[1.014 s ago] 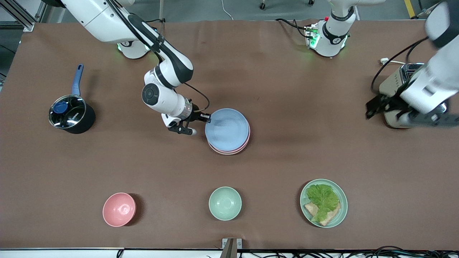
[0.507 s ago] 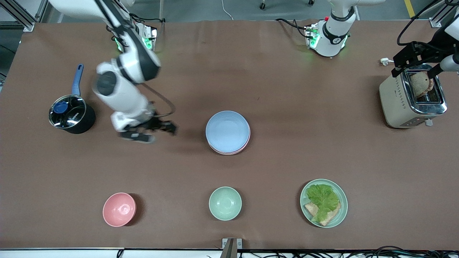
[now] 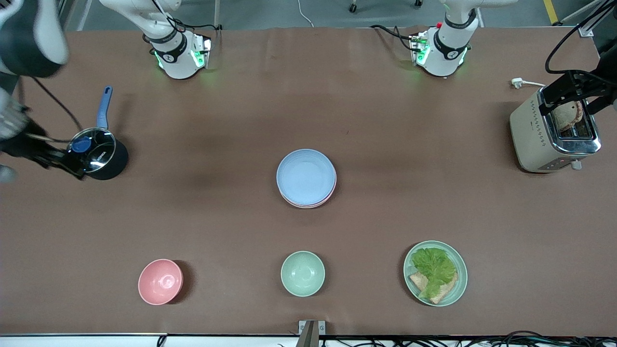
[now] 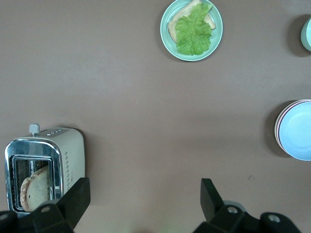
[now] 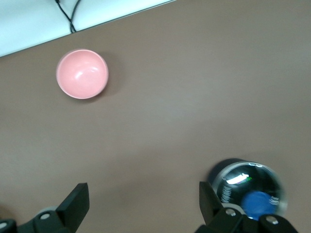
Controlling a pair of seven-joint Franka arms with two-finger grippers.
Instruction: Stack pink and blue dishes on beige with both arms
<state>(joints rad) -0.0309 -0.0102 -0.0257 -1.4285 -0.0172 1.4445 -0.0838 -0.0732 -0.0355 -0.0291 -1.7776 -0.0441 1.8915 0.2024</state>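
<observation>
My right gripper is spread wide and holds nothing. It hangs over the right arm's end of the table, and just beside it stands the black pot with a glass lid and a blue knob; I cannot see what is in the pot. Farther from this gripper sits the small pink bowl, which looks empty.

My left gripper is also spread and empty, over the other end of the table. Beside it is the toaster with a slice of bread in its slot. Farther off is the mint-green plate with lettuce on bread, then the empty mint-green bowl.

The dishes are well apart from both grippers, in the middle of the table. The blue plate lies on top, and the pink plate shows only as a thin edge under it. The beige plate I cannot see; I judge it is hidden at the bottom, so the stack seems done. These plates look light, stiff and matte, so not very slippery. I would take one by the rim, because the flat middle gives my fingers nothing to pinch.
</observation>
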